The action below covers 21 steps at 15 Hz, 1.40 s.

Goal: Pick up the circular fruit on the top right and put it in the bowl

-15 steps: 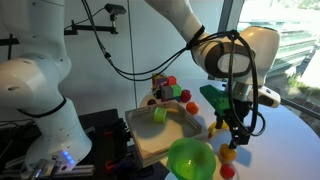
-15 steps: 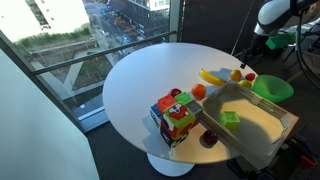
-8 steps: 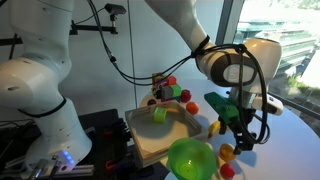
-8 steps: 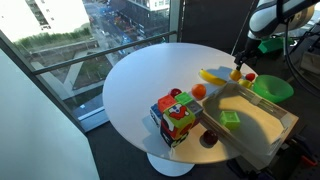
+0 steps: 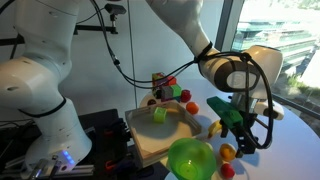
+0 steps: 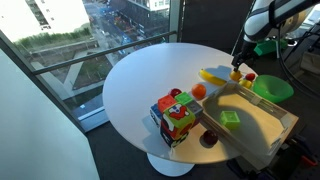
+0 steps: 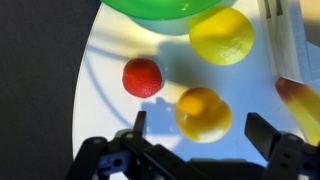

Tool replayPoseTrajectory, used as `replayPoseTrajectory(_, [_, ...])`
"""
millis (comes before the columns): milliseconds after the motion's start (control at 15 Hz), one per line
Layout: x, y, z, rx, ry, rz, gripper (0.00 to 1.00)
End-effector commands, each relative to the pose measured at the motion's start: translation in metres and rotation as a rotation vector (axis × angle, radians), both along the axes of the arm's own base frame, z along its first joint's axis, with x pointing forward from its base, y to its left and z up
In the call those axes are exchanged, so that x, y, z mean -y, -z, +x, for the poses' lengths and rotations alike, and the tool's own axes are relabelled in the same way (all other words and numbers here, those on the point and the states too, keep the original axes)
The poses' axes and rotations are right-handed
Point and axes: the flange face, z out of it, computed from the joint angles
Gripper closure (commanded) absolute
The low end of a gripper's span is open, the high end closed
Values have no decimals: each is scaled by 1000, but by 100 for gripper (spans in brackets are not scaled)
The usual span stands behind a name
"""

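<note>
The circular fruit (image 7: 203, 113), a small orange ball, lies on the white table between my open gripper's (image 7: 202, 128) two fingers, which do not touch it. In both exterior views the gripper (image 5: 240, 142) (image 6: 240, 62) hangs just above the fruit (image 5: 228, 153) (image 6: 237, 75). The lime-green bowl (image 5: 190, 158) (image 6: 272, 88) stands beside it, empty. In the wrist view its rim (image 7: 160, 8) shows at the top edge.
A small red fruit (image 7: 142, 77) and a yellow round fruit (image 7: 222, 36) lie close to the orange one. A banana (image 6: 212, 74) lies nearby. A beige tray (image 5: 160, 140) holds a green block. A coloured toy cube (image 6: 177, 113) stands beside the tray.
The gripper has moved down and slightly sideways, closer to the orange fruit. The fruits and the bowl have not moved.
</note>
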Motion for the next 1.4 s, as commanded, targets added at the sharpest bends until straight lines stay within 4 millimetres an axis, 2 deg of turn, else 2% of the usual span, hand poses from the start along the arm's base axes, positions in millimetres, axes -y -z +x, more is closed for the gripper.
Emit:
replayPoseTrajectory(0, [6, 4, 8, 16, -23, 15, 0])
replayPoseTrajectory(867, [6, 27, 9, 28, -64, 28, 0])
replayPoseTrajectory(933, [6, 28, 9, 28, -67, 28, 4])
replayPoseTrajectory(1000, [6, 30, 9, 29, -69, 29, 26])
replayPoseTrajectory(1133, [5, 31, 9, 25, -69, 31, 30])
replayPoseTrajectory(1333, [5, 28, 8, 21, -61, 33, 56])
